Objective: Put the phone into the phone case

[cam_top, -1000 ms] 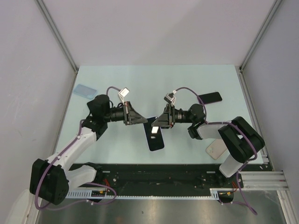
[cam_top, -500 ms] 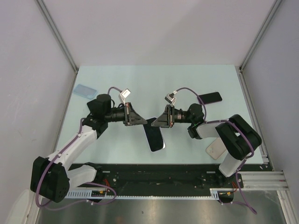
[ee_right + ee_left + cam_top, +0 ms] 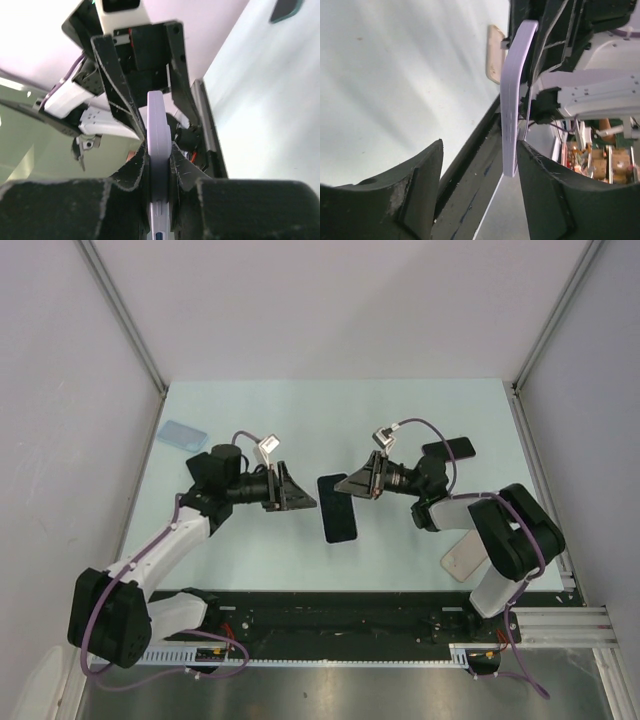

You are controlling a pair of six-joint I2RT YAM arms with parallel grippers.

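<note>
Phone clenched in right pincer.
Left pincer released, jaws spread; phone just ahead of them.

Pale green desk, grey walls on three sides. Light blue case flat by desk's left edge, far half. Black phone flat on desk's right side. Beige case at desk's near right corner. Black rail along desk's near edge.

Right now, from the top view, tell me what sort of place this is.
Probably a robotics lab cell: left arm and right arm bolted to a table, plain walls, metal posts.
</note>
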